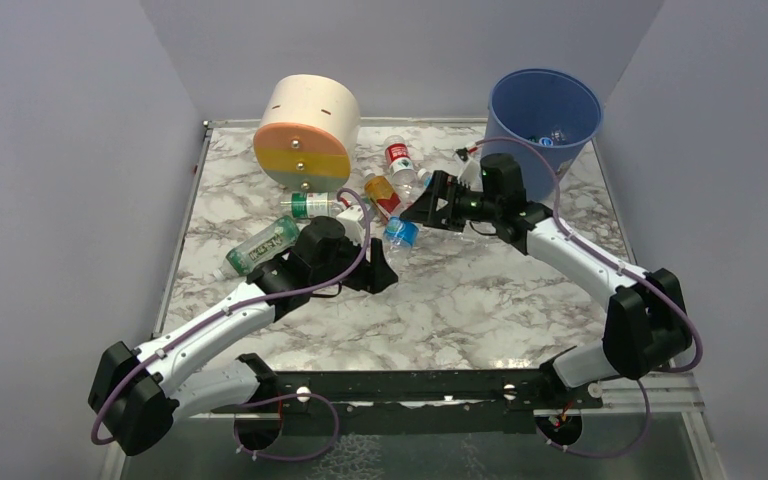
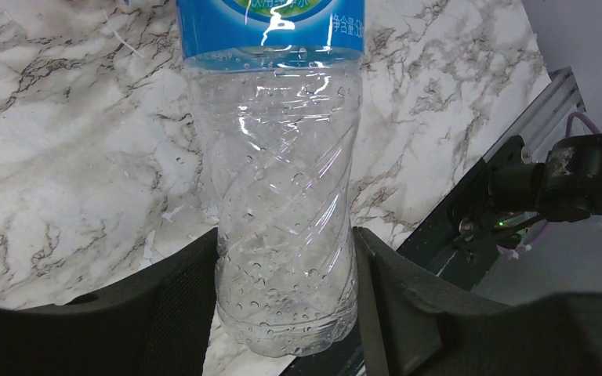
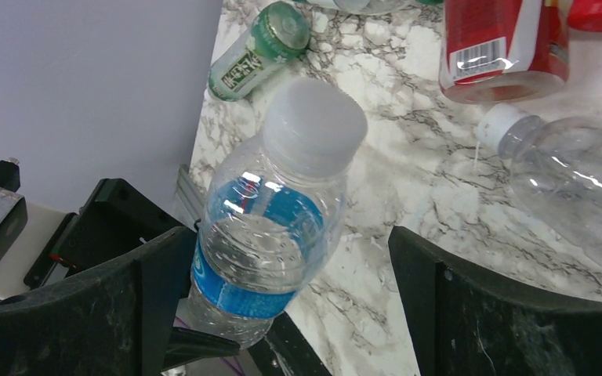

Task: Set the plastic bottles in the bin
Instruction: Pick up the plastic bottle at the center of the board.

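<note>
One clear plastic bottle with a blue label and white cap (image 3: 274,227) is pinched at its base by the left fingers (image 2: 168,301) over the marble bench (image 1: 480,290). Right fingers (image 3: 478,313) spread wide either side of it, not gripping. Tall round blue plastic bin (image 1: 520,115) stands at far right corner; other bottles (image 1: 397,155) lie left of it.

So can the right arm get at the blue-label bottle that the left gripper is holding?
Probably yes. The right gripper is open, and the capped end of the blue-label bottle sits between its fingers, with nothing in the way. The left gripper is shut on the base only.
</note>
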You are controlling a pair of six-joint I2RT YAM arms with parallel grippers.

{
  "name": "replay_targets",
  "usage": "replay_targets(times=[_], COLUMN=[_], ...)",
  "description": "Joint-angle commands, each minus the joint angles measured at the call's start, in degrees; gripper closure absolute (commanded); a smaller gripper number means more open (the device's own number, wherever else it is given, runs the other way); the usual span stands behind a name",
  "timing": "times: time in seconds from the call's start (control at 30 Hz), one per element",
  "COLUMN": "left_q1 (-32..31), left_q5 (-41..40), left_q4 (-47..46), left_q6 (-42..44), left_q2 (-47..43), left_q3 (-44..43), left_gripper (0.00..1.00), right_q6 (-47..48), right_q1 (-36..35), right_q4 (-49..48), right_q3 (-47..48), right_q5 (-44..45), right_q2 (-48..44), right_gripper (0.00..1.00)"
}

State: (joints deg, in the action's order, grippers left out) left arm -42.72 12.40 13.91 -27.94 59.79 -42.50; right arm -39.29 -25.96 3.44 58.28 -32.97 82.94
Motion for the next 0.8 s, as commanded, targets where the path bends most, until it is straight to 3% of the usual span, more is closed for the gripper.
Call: replay_targets(times=[0.0,0.2,0.77], left_q1=[-0.3,-0.7,-1.2], left_q5=[2.0,1.9,0.4], left_q4=[-2.4,-2.9,-3.5], left_q6=[1.3,1.3,1.3], left_q2=[-0.2,0.4,1.3], left_q3=[-0.2,-0.3,-0.3], left_gripper=[0.39,0.39,0.39], right_q6=[-1.4,-1.3,-1.8], right_q1=[-1.9,-3.4,-4.4], right_q4=[-3.4,-3.4,-5.1], right_q3=[2.7,3.1,2.2], right_q5=[-1.8,-1.5,-2.0], right_q2=[1.0,2.2,3.1], right_gripper=[0.01,0.01,0.20])
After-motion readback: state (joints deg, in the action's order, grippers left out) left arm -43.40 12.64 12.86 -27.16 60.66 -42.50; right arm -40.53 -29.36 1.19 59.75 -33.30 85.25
